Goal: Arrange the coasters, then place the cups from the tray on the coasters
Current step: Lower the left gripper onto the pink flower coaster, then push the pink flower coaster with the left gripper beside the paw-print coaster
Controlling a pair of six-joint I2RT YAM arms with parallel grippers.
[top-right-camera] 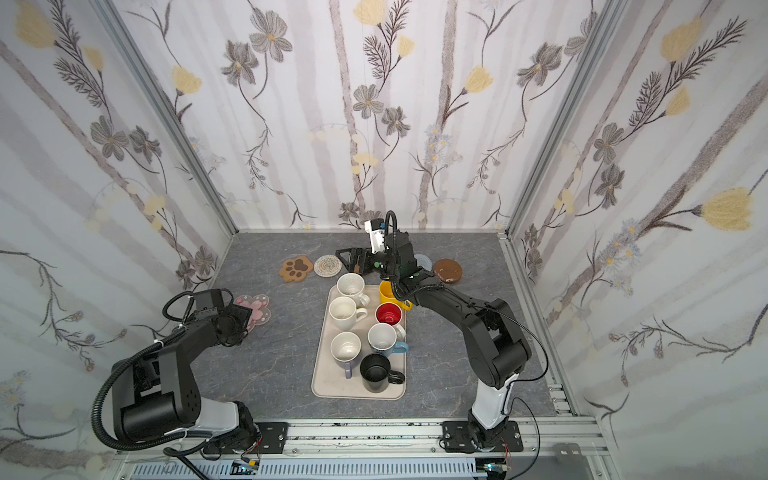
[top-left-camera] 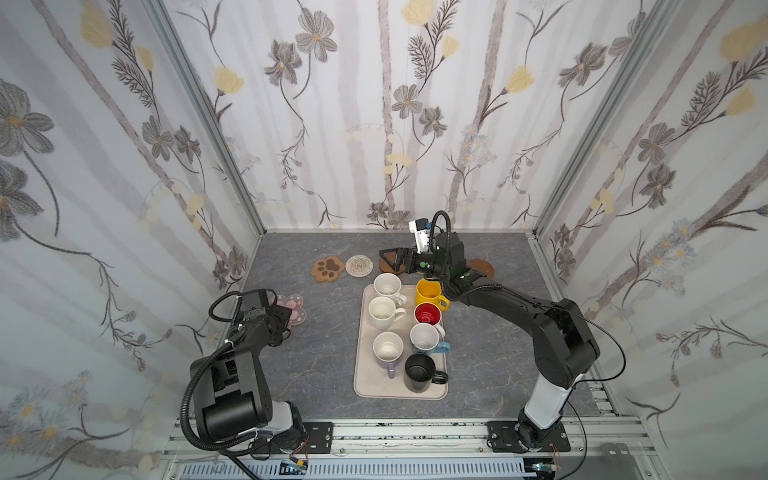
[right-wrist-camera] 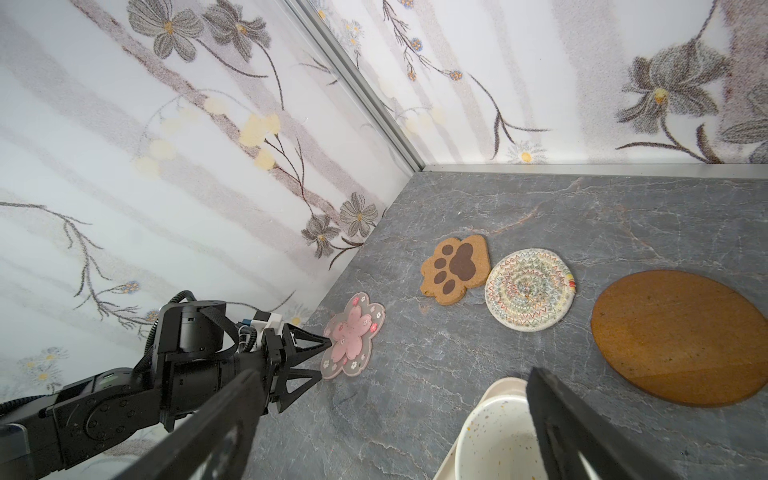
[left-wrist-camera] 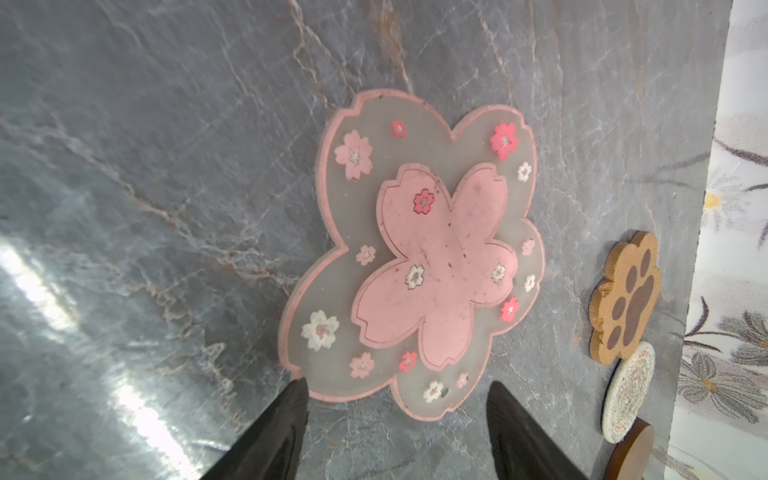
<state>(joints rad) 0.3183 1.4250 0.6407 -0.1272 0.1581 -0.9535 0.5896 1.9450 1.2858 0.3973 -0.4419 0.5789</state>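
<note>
Currently: left end effector (left-wrist-camera: 397,384) spread, jaws straddling rim of pink flower coaster (left-wrist-camera: 432,257), flat on desk (top-left-camera: 316,353) near left edge; right end effector (top-left-camera: 386,261) spread, empty, near back edge; seven cups (top-left-camera: 382,313) upright on tray (top-left-camera: 361,374); risk: thin flat coaster slips from pinch, skids off position

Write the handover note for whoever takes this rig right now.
Left gripper: open, at the pink flower coaster's edge, holding nothing.
Right gripper: open, empty, near the tray's far end.
Paw, woven, cork, grey-blue and glossy brown coasters lie along the far side; no seventh in view.
All seven mugs sit on the tray.
To do: finish arranging coasters, then move every mug.
</note>
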